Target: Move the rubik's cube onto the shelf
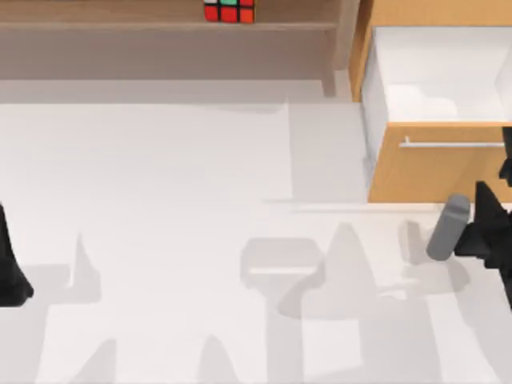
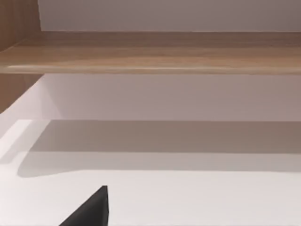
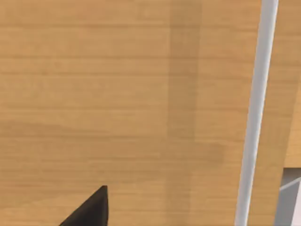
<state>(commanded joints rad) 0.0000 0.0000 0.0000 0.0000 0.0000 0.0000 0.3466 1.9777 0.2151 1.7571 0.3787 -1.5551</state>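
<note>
White tabletop lies bare under both parked arms, since the small black-edged rubik's cube already rests on the long light-brown wooden shelf at the table's far edge; either gripper's finger state I cannot tell.

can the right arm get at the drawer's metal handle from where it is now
Probably yes. The right gripper sits at the table's right edge just in front of the drawer cabinet, and the handle faces it with nothing between; the right wrist view shows the bar close ahead.
</note>
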